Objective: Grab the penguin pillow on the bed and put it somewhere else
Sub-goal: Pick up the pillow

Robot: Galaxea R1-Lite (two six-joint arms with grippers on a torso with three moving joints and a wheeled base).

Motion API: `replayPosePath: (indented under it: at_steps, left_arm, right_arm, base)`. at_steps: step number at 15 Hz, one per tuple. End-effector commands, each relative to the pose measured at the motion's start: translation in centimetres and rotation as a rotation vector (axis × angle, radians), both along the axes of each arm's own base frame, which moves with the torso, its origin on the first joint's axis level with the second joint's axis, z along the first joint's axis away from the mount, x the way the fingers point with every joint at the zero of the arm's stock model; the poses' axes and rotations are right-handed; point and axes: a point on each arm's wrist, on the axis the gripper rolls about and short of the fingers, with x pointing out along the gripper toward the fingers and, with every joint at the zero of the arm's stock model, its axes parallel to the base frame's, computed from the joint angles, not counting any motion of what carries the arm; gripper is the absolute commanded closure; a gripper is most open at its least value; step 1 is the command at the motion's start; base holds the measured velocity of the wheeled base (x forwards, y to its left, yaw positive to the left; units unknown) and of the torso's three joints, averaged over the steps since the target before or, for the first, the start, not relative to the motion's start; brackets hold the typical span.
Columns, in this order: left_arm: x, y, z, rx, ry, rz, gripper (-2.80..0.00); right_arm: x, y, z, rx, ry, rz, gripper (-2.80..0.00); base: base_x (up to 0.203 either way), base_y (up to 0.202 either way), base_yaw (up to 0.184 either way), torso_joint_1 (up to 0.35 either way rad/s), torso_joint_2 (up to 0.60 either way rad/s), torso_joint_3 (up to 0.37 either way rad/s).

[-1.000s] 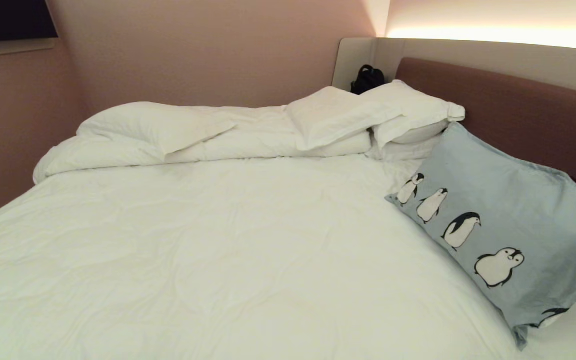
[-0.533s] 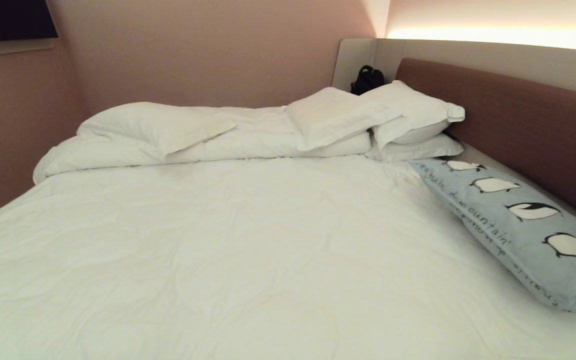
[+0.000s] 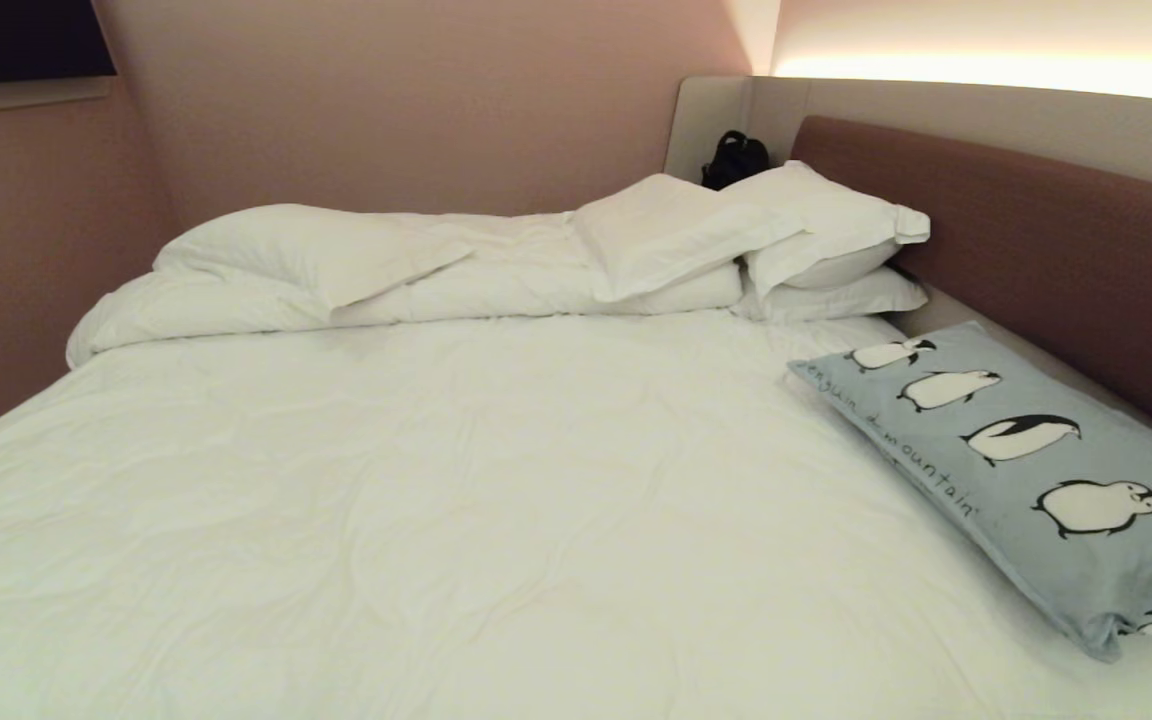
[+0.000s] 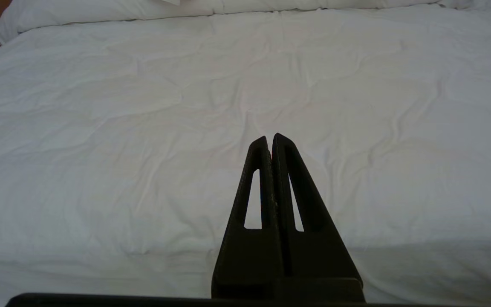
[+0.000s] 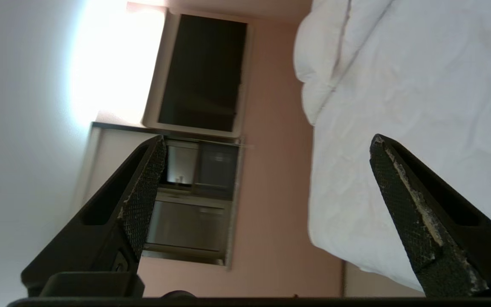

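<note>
Penguin pillow (image 3: 1016, 470) lies flat at the right edge of the head view, on the bed (image 3: 436, 500), running along the brown headboard (image 3: 1056, 240). Nothing is holding it.

Around it: stacked white pillows (image 3: 816, 240) just beyond its far end, upper right of centre. A rumpled white duvet roll (image 3: 336, 270) runs across the upper middle. A small black object (image 3: 734, 158) sits behind the pillows in the corner; I can't make out what it is. Pink wall behind, with a dark window (image 3: 16, 40) at the upper left. Nothing lies on the open sheet in front of the pillow.

Cut off: the pillow's headboard side runs out of frame at the right, and the last penguin at the lower right shows only partly.

Writing: dark script along the pillow's inner edge reads "penguin & mountain"; anything further along is not legible.

Left gripper (image 4: 270, 138): fingers pressed together, closed on nothing, at lower centre of the left wrist view, with plain white sheet ahead of it.

Right gripper (image 5: 267, 145): jaws spread wide and empty. The right wrist view is rotated; bed edge on the right of that frame, pink wall and a dark framed panel (image 5: 203, 72) in the middle. Neither arm shows in the head view.
</note>
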Motion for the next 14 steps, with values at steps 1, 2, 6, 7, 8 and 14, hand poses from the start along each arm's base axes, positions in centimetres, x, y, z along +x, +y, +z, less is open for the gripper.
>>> replayPosePath:
  at_steps: [1,2,6,7,8,14]
  left_arm:
    - [0.0,0.0,0.0,0.000,0.000,0.001,0.00]
    - [0.0,0.0,0.0,0.000,0.000,0.001,0.00]
    - [0.0,0.0,0.0,0.000,0.000,0.001,0.00]
    - [0.0,0.0,0.0,0.000,0.000,0.001,0.00]
    - [0.0,0.0,0.0,0.000,0.000,0.001,0.00]
    - [0.0,0.0,0.0,0.000,0.000,0.001,0.00]
  right_arm:
    - [-1.0,-0.5,0.4,-0.077,0.054,0.025,0.00]
    - [-1.7,-1.0,0.6,-0.083,0.050,0.002,0.00]
    - [-3.3,-2.6,1.6,-0.142,0.007,-0.060,0.00]
    - [-3.3,-2.6,2.1,-0.174,-0.017,-0.064,0.00]
    - [-3.5,-2.4,3.0,-0.226,-0.056,-0.067,0.00]
    - [0.6,5.0,6.3,-0.438,-0.286,0.135,0.00]
  base:
    - [0.000,0.000,0.000,0.000,0.00,0.000]
    - [0.000,0.000,0.000,0.000,0.00,0.000]
    - [0.000,0.000,0.000,0.000,0.00,0.000]
    - [0.000,0.000,0.000,0.000,0.00,0.000]
    - [0.000,0.000,0.000,0.000,0.00,0.000]
    - [0.000,0.000,0.000,0.000,0.00,0.000]
